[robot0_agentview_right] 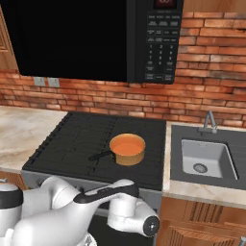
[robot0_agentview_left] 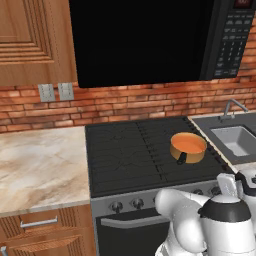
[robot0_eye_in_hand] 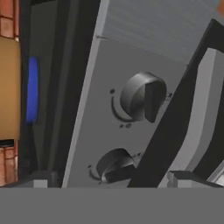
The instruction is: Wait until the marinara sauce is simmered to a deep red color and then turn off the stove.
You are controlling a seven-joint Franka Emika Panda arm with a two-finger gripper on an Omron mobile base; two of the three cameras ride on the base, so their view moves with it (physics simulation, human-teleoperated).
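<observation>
One saucepan (robot0_agentview_left: 188, 146) is seen on the stove (robot0_agentview_left: 135, 155), standing on the grates toward the right side of the cooktop, nearer the sink (robot0_agentview_left: 235, 140) than the marble counter (robot0_agentview_left: 40, 165). The sauce (robot0_agentview_left: 188, 143) inside it is an orange disc; a deep red is not observed. The pan's short dark handle is directed toward the stove's front edge. In the right base view the same pan (robot0_agentview_right: 127, 149) is placed right of centre on the cooktop (robot0_agentview_right: 77, 139), its sauce (robot0_agentview_right: 127, 144) orange, its handle pointing left and forward.

A blue flame (robot0_eye_in_hand: 33, 89) is recorded in the hand view beneath the copper wall of the pan (robot0_eye_in_hand: 8, 87). Two round knobs are shown on the steel front panel (robot0_eye_in_hand: 94, 131) in that view: an upper knob (robot0_eye_in_hand: 142, 97) and a lower knob (robot0_eye_in_hand: 114, 165), the latter wholly in view just above the gripper body. Both are untouched. The gripper (robot0_eye_in_hand: 109, 181) is held just before the panel, its fingertips (robot0_eye_in_hand: 186, 178) spread wide apart with nothing between them; the upper knob lies ahead of the gap.

A black microwave (robot0_agentview_left: 150, 40) is mounted above the stove against a brick wall (robot0_agentview_left: 125, 105). Further knobs are visible along the panel in the left base view, partly hidden by the white arm (robot0_agentview_left: 200, 220).
</observation>
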